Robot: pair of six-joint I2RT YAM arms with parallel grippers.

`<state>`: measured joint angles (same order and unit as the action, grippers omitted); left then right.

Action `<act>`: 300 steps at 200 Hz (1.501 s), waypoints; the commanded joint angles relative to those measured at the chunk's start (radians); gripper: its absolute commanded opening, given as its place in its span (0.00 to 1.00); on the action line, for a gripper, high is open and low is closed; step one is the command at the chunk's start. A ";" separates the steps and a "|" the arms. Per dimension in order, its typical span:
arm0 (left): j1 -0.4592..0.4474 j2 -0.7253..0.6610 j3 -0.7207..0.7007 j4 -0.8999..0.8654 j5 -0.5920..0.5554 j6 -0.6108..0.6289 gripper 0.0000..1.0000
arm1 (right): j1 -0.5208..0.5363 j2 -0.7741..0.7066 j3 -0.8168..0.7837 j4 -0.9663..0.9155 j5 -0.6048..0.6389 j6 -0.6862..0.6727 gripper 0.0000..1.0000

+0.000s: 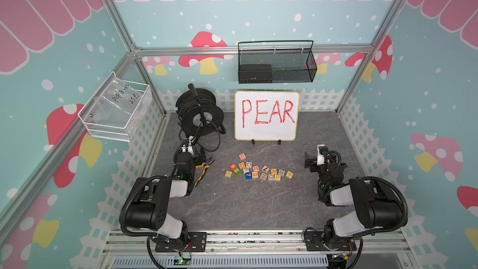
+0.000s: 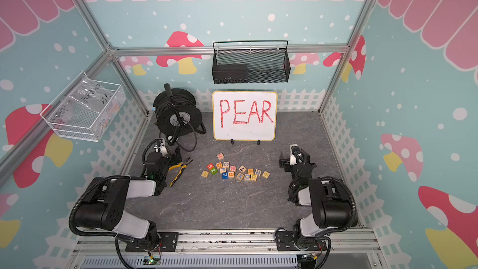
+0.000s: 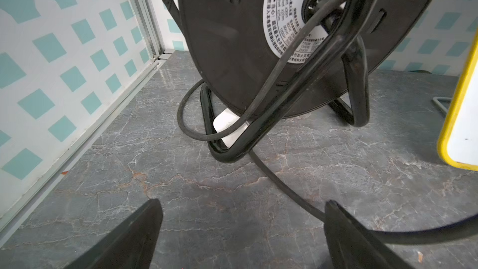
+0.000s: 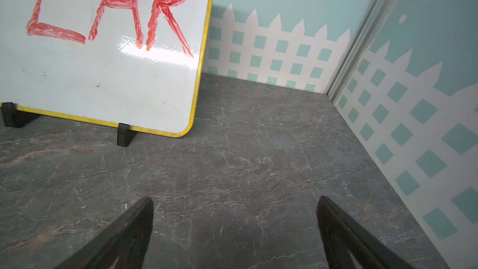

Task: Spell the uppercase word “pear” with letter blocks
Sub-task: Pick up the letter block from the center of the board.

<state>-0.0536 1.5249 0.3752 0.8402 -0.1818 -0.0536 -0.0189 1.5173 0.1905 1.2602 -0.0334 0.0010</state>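
Note:
The letter blocks lie in a loose cluster point(image 1: 258, 170) mid-table among number cubes, seen in both top views. The yellow P point(image 1: 277, 177) is at the cluster's near right. The orange A point(image 1: 273, 171) sits just behind the P, and the orange-red E point(image 1: 254, 175) is near the middle. A blue-lettered block point(image 1: 281, 172) beside the A is too small to read. My left gripper point(image 3: 241, 203) is open over bare table, well left of the cluster. My right gripper point(image 4: 235, 200) is open and empty, well right of it. Neither wrist view shows a block.
A whiteboard point(image 1: 266, 115) reading PEAR stands behind the blocks. A black cable reel point(image 1: 199, 115) sits back left, and its cable point(image 3: 284, 187) runs past one left finger. Yellow-handled pliers point(image 1: 204, 169) lie beside the left arm. Wire baskets hang on the walls.

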 commanded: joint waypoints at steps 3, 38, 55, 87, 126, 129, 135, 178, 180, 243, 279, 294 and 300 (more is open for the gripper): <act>0.008 0.015 0.021 0.039 0.016 0.026 0.99 | 0.004 0.012 0.014 0.057 0.012 -0.022 1.00; 0.008 0.015 0.021 0.040 0.016 0.026 0.99 | 0.004 0.012 0.014 0.057 0.012 -0.023 1.00; 0.008 0.015 0.021 0.040 0.016 0.026 0.99 | 0.004 0.012 0.014 0.056 0.011 -0.023 1.00; 0.009 0.015 0.021 0.040 0.016 0.026 0.99 | 0.004 0.011 0.014 0.056 0.012 -0.022 1.00; 0.008 0.014 0.021 0.040 0.016 0.026 1.00 | 0.004 0.011 0.014 0.057 0.012 -0.023 1.00; 0.009 0.014 0.021 0.040 0.015 0.026 0.99 | 0.004 0.012 0.014 0.056 0.013 -0.023 0.99; 0.008 0.015 0.021 0.040 0.016 0.026 0.99 | 0.004 0.011 0.014 0.057 0.012 -0.023 1.00; 0.008 0.015 0.021 0.040 0.016 0.026 0.99 | 0.004 0.011 0.014 0.057 0.012 -0.023 1.00; 0.008 0.014 0.021 0.039 0.016 0.027 0.99 | 0.004 0.011 0.014 0.057 0.013 -0.023 1.00; 0.008 0.014 0.021 0.040 0.015 0.025 0.99 | 0.004 0.011 0.013 0.059 0.012 -0.023 1.00; 0.002 -0.032 0.016 0.013 -0.010 0.023 0.99 | 0.004 -0.076 -0.020 0.056 0.048 -0.010 1.00; -0.009 -0.127 0.022 -0.083 -0.041 0.021 1.00 | 0.004 -0.179 -0.057 0.029 0.070 -0.002 0.99; -0.016 -0.174 0.027 -0.142 -0.063 0.011 0.99 | 0.004 -0.235 -0.071 0.013 0.062 -0.002 1.00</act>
<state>-0.0551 1.4902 0.3767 0.8135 -0.1890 -0.0479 -0.0189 1.4288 0.1680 1.2709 -0.0002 -0.0032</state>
